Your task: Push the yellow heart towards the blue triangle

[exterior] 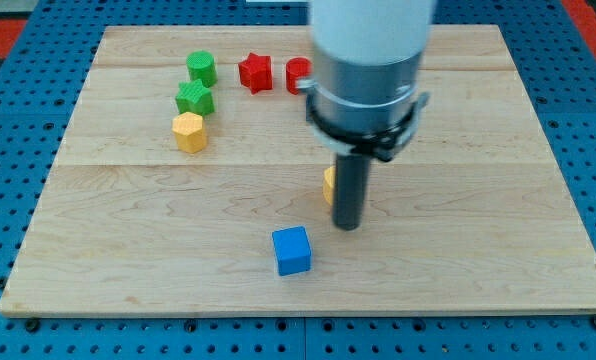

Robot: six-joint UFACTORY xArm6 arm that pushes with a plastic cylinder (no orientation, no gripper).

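Note:
My tip (348, 226) rests on the wooden board (478, 250) near its middle. A yellow block (329, 184), mostly hidden behind the rod, shows as a sliver just left of it; its shape cannot be made out. A blue cube (292, 250) lies below and to the left of the tip, apart from it. No blue triangle shows; the arm's body (368, 60) hides part of the board's top middle.
At the view's top left stand a green cylinder-like block (201, 68), a green star-like block (194, 98) and a yellow hexagon (189, 131). A red star (256, 72) and another red block (298, 74), partly hidden by the arm, lie at the top centre.

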